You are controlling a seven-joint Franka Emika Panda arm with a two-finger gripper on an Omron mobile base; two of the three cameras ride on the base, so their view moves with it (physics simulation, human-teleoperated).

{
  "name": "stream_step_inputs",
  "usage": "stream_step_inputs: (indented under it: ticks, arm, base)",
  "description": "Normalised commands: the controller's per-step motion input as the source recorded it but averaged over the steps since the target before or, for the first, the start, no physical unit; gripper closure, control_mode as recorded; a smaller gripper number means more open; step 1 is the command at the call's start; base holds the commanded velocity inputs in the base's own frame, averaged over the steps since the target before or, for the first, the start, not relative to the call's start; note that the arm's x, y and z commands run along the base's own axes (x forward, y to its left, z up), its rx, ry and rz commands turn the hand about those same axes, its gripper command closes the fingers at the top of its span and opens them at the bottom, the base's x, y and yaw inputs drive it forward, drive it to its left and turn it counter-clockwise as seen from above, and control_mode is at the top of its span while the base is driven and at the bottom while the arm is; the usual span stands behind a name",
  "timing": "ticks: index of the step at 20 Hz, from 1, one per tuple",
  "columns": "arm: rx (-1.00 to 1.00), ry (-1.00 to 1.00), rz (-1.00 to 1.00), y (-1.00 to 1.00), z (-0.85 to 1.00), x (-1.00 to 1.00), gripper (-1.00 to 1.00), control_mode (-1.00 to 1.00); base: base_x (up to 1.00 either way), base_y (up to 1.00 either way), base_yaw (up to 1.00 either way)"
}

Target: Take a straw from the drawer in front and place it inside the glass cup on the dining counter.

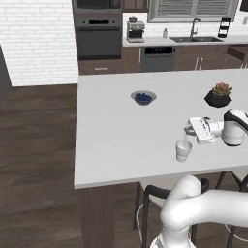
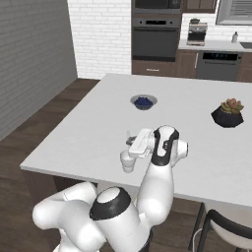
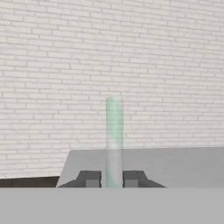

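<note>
White counter (image 1: 111, 145), one glass cup (image 1: 183, 150), one bowl (image 1: 143, 97), one plant (image 1: 218, 95), gripper (image 3: 112, 178) clamped tight on one pale straw (image 3: 114, 135).

Even, flat light fills the rendered kitchen, bright on the white counter (image 1: 121, 140) at the centre of both base views and on the brick wall (image 3: 109, 52) across the upper hand view. No single light source shows; shadows are faint, with only soft dark patches beneath the bowl (image 1: 143, 97) at upper centre and the plant pot (image 2: 228, 116) at right. No glare marks the counter. The dark floor (image 1: 34, 160) at the left stays dim. All three pictures look soft and low in detail, with jagged edges. In the hand view, a pale green straw (image 3: 114, 140) at centre appears translucent and blurred at its edges.
</note>
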Motion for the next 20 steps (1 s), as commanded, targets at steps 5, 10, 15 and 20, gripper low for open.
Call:
stream_step_inputs:
  ticks: [5,10,15,20]
  arm:
    - [0.0,0.0,0.0,0.03,0.0,0.03,1.0,-1.0]
    - [-0.01,0.0,-0.01,0.0,0.0,0.1,1.0,-1.0]
    - [-0.04,0.0,0.0,0.0,-0.07,0.12,1.0,-1.0]
    - [-0.04,0.0,0.0,0.0,-0.16,0.06,1.0,-1.0]
  base:
    - [0.0,0.0,0.0]
    - [0.0,0.0,0.0]
    - [0.0,0.0,0.0]
    - [0.0,0.0,0.0]
